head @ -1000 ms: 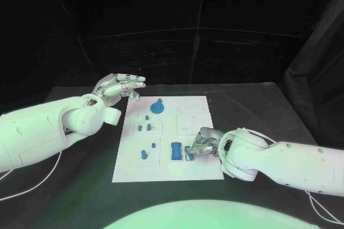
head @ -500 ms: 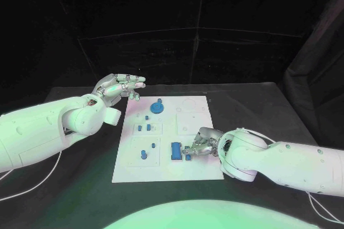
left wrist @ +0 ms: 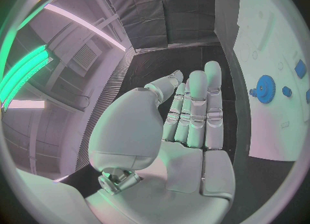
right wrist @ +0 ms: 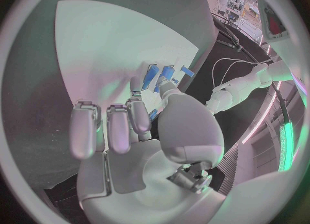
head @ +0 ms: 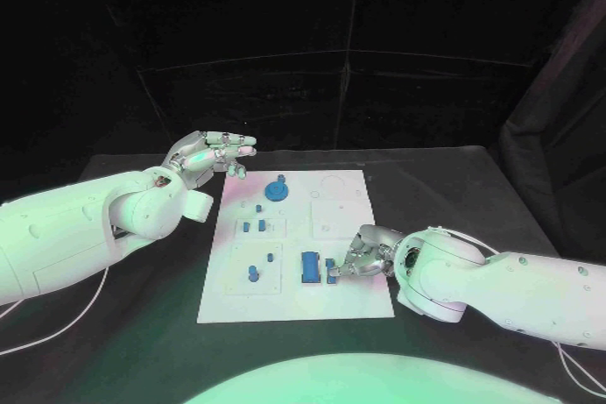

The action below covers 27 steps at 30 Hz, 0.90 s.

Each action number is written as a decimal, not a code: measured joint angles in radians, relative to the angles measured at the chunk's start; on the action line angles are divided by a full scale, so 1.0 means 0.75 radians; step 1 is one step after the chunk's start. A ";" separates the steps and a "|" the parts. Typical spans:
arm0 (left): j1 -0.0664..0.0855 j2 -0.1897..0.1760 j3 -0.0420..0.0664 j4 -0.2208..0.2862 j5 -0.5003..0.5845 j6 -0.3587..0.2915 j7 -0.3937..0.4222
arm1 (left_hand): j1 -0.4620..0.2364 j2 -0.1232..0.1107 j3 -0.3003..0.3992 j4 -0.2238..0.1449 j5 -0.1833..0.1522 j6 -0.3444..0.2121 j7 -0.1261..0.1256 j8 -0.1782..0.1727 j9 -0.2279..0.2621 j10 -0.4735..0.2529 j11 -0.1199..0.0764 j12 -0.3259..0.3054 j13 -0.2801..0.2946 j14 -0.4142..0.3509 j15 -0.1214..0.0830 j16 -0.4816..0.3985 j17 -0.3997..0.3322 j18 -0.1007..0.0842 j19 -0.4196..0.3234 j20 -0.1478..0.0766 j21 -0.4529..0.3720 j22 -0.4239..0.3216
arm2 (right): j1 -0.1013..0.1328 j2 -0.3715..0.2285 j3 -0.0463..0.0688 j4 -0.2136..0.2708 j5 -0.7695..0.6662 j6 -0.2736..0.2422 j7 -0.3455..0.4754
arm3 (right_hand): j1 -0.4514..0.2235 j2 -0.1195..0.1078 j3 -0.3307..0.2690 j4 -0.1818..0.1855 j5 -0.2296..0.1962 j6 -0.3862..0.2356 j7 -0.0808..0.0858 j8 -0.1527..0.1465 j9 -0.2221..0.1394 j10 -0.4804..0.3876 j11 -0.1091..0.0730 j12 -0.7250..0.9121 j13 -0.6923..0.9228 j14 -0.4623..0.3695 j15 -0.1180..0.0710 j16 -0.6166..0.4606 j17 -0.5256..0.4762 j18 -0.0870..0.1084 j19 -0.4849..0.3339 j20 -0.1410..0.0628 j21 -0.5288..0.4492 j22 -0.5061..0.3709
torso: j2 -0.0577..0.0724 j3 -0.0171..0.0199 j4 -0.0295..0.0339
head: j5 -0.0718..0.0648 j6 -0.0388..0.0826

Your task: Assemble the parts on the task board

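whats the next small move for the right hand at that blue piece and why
Probably a short press down to seat it. In the head view the right hand holds its fingertips above a small blue part beside the taller blue block on the task board. Whether the part is already seated cannot be told. The left hand hovers open off the board's far corner.

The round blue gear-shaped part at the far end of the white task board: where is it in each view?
Head view: round blue gear-shaped part at the board's far end, near the left hand.
Left wrist view: beside the fingers, at.
Right wrist view: cannot tell.
Shared landmark: the white task board.
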<state>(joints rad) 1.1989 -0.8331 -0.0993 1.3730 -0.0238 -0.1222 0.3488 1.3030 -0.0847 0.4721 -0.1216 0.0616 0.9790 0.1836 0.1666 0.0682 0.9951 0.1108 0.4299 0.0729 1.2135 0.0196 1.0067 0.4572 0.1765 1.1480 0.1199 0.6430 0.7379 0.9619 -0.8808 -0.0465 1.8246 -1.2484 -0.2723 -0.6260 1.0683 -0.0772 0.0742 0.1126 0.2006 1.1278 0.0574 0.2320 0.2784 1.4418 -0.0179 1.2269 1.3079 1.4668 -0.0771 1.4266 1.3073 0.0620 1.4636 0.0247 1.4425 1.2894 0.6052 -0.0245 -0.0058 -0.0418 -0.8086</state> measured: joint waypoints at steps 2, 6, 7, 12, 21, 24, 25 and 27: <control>0.000 0.000 0.000 0.000 0.000 0.000 0.000 | 0.000 0.000 0.000 0.000 0.000 0.000 0.000 0.000 0.000 0.000 0.000 0.000 0.000 0.000 0.000 0.000 0.000 0.000 0.000 0.000 0.000 0.000 | 0.000 -0.002 0.000 0.002 -0.003 0.013 0.010 | 0.045 0.007 -0.005 -0.027 -0.029 -0.001 0.001 0.000 0.004 0.000 0.000 0.000 0.000 0.000 0.000 0.000 0.000 0.000 0.000 0.000 0.000 -0.001 | 0.000 -0.0001 0.0008 | -0.002 0.000; 0.000 0.002 0.000 -0.001 0.000 0.001 -0.001 | 0.000 0.000 0.000 0.000 0.000 0.000 0.000 0.000 0.000 0.000 0.000 0.000 0.000 0.000 0.000 0.000 0.000 0.000 0.000 0.000 0.000 0.000 | 0.000 -0.002 0.000 0.003 -0.009 0.036 0.026 | 0.082 0.022 -0.017 -0.050 -0.078 -0.005 0.005 0.000 0.008 0.000 0.000 0.000 0.000 0.000 0.000 0.000 0.000 0.000 0.000 0.000 0.000 -0.001 | 0.000 -0.0001 0.0013 | -0.002 0.002; 0.000 0.002 0.000 -0.001 0.000 0.001 -0.001 | 0.000 0.000 0.000 0.000 0.000 0.000 0.000 0.000 0.000 0.000 0.000 0.000 0.000 0.000 0.000 0.000 0.000 0.000 0.000 0.000 0.000 0.000 | 0.000 -0.002 0.000 0.002 -0.011 0.041 0.030 | 0.082 0.022 -0.017 -0.050 -0.078 -0.005 0.005 0.000 0.008 0.000 0.000 0.000 0.000 0.000 0.000 0.000 0.000 0.000 0.000 0.000 0.000 -0.001 | 0.000 -0.0001 0.0014 | -0.002 0.002; 0.000 0.002 0.000 -0.002 0.000 0.003 -0.002 | 0.000 0.000 0.000 0.000 0.000 0.000 0.000 0.000 0.000 0.000 0.000 0.000 0.000 0.000 0.000 0.000 0.000 0.000 0.000 0.000 0.000 -0.001 | 0.000 0.004 0.000 -0.009 -0.018 0.057 0.041 | 0.086 0.026 -0.017 -0.050 -0.081 -0.005 0.005 0.000 0.009 0.000 0.000 -0.005 0.000 0.000 0.000 0.000 0.001 0.000 0.000 0.000 0.000 -0.001 | 0.001 -0.0005 0.0017 | -0.002 0.004; 0.000 0.002 0.000 -0.002 0.000 0.004 -0.004 | 0.000 0.000 -0.002 -0.002 0.000 0.000 0.000 0.000 0.000 -0.003 -0.003 0.000 0.000 0.000 0.000 0.000 0.000 0.000 0.000 0.000 0.000 -0.001 | 0.000 0.030 0.001 -0.041 -0.030 0.064 0.045 | 0.090 0.032 -0.021 -0.053 -0.085 -0.005 0.005 0.000 0.010 0.000 0.000 -0.006 0.000 0.000 0.000 0.000 0.001 0.000 0.000 0.000 0.000 -0.001 | 0.003 -0.0008 0.0017 | 0.000 0.002; 0.000 0.002 0.000 -0.002 0.000 0.004 -0.005 | 0.000 0.000 -0.004 -0.004 0.000 0.000 0.000 0.000 0.000 -0.005 -0.005 0.000 0.000 0.000 0.000 0.000 0.000 0.000 0.000 0.000 0.000 -0.001 | 0.001 0.037 0.001 -0.051 -0.033 0.064 0.046 | 0.094 0.035 -0.021 -0.053 -0.085 -0.005 0.005 0.000 0.011 0.000 0.000 -0.006 0.000 0.000 0.000 0.000 0.001 0.000 0.000 0.000 0.000 -0.001 | 0.003 -0.0008 0.0018 | 0.000 0.002; 0.000 0.002 0.000 -0.002 0.000 0.004 -0.005 | 0.000 0.000 -0.004 -0.004 0.000 0.000 0.000 0.000 0.000 -0.005 -0.005 0.000 0.000 0.000 0.000 0.000 0.000 0.000 0.000 0.000 0.000 -0.001 | 0.001 0.040 0.001 -0.054 -0.035 0.064 0.047 | 0.094 0.035 -0.021 -0.053 -0.086 -0.005 0.005 0.000 0.011 0.000 0.000 -0.006 0.000 0.000 0.000 0.000 0.001 0.000 0.000 0.000 0.000 -0.001 | 0.003 -0.0008 0.0018 | 0.000 0.001; 0.000 0.002 0.000 -0.002 0.000 0.005 -0.005 | 0.000 0.000 -0.004 -0.004 0.000 0.000 0.000 0.000 0.000 -0.005 -0.005 0.000 -0.001 0.000 0.000 0.000 0.000 0.000 0.000 0.000 0.000 -0.001 | 0.001 0.045 0.002 -0.060 -0.037 0.064 0.049 | 0.097 0.039 -0.021 -0.053 -0.089 -0.005 0.005 0.000 0.011 0.000 0.000 -0.006 0.000 0.000 0.000 0.000 0.001 0.000 0.000 0.000 0.000 -0.001 | 0.003 -0.0008 0.0018 | 0.000 0.000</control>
<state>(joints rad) 1.1989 -0.8313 -0.0993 1.3711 -0.0238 -0.1188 0.3452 1.3030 -0.0847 0.4693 -0.1244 0.0616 0.9790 0.1836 0.1666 0.0682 0.9914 0.1071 0.4299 0.0723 1.2135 0.0196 1.0067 0.4574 0.1766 1.1480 0.1199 0.6430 0.7372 0.9629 -0.8469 -0.0450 1.7796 -1.2764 -0.2241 -0.5893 1.1413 -0.0482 0.0582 0.0732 0.1340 1.1241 0.0611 0.2320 0.2868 1.4417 -0.0178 1.2224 1.3077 1.4668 -0.0770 1.4265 1.3079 0.0619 1.4635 0.0247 1.4425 1.2887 0.6073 -0.0251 -0.0044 -0.0415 -0.8083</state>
